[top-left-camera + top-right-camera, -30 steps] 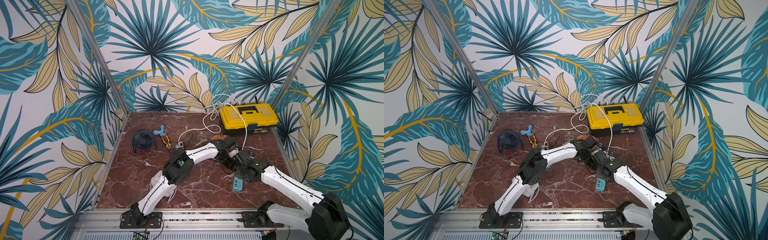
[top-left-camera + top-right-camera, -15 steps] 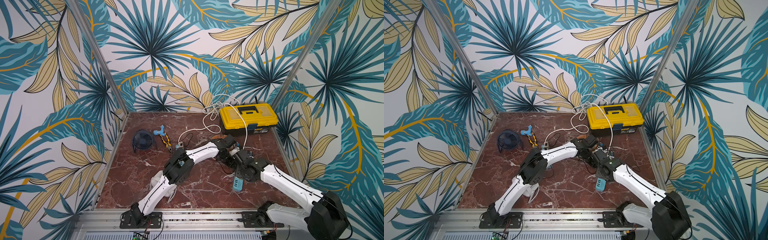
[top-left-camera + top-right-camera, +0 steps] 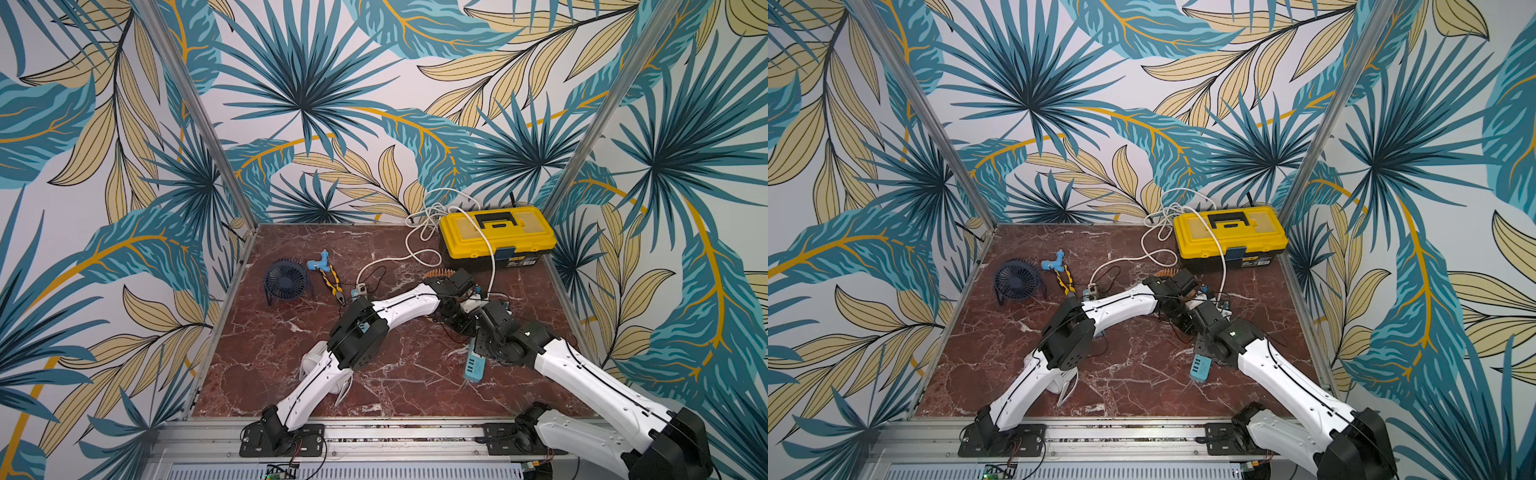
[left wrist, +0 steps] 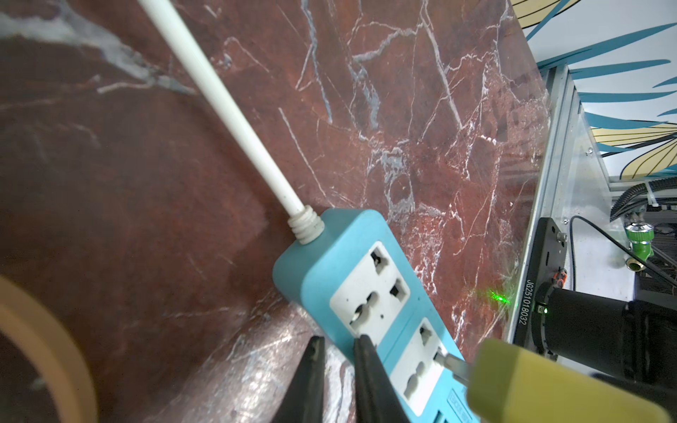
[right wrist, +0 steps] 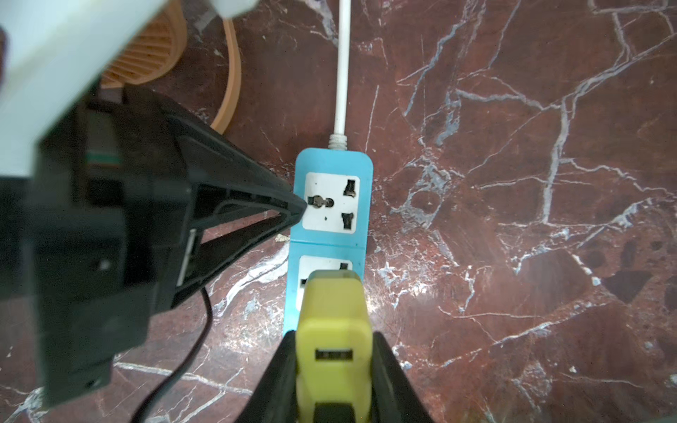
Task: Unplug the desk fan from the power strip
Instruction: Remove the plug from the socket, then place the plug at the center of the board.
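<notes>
A blue power strip [image 3: 473,366] [image 5: 331,194] lies on the red marble table between my two arms. My right gripper [image 5: 333,333] is shut on a yellow-green plug [image 5: 331,315] over the strip's second socket. A metal prong [image 4: 448,362] shows between plug and socket. My left gripper [image 4: 340,338] is shut, with one fingertip [image 5: 298,210] touching the strip's edge beside the first socket. An orange fan grille [image 5: 146,51] lies next to the left wrist. A dark blue fan [image 3: 286,282] stands far left. I cannot tell which one the plug feeds.
The strip's white cord [image 5: 342,73] runs back to a coil [image 3: 428,220] by a yellow toolbox [image 3: 496,232]. Pliers [image 3: 334,286], a blue fitting [image 3: 319,265] and a small white adapter [image 3: 360,287] lie near the blue fan. A thin black cable [image 5: 205,322] crosses under the left gripper.
My left gripper has closed and its wrist has shifted slightly at the strip. The right gripper keeps its hold on the plug and has lifted it a little.
</notes>
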Tool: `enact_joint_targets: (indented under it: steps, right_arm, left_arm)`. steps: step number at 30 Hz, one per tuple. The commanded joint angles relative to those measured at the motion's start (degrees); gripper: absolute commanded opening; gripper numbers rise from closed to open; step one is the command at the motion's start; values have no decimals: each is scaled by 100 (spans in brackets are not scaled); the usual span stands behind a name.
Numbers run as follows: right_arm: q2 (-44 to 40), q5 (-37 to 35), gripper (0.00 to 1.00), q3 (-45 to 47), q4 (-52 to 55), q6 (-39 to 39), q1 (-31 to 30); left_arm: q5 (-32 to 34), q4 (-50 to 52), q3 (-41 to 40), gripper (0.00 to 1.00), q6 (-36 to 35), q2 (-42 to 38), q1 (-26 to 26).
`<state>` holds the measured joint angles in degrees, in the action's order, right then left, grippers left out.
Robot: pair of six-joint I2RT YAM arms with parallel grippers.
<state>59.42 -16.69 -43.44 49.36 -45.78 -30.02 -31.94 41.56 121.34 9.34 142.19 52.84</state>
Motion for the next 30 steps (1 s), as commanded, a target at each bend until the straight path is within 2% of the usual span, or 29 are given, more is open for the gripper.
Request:
enact_joint_targets:
  steps: [1,7,13,19,24,30]
  right_arm:
    - [-132,-29,10,-173,190,237,77]
    - [-123,483,10,-320,208,662,581]
    - [3,1423,10,-310,-56,1118,638]
    - [26,2436,10,-279,-361,1494,646]
    - [82,3014,10,-163,-665,1606,643]
    - [462,4549,10,239,-1714,1585,822]
  left_arm:
    - [507,325,-16,23,-107,375,23]
    - [371,187,-96,35,-114,226,3]
    - [114,-504,-596,42,87,-306,-104]
    - [7,-1142,-1135,44,281,-1167,-333]
    - [4,-1593,-1551,44,437,-1846,-545]
    - [66,-2046,-2026,47,557,-2480,-709]
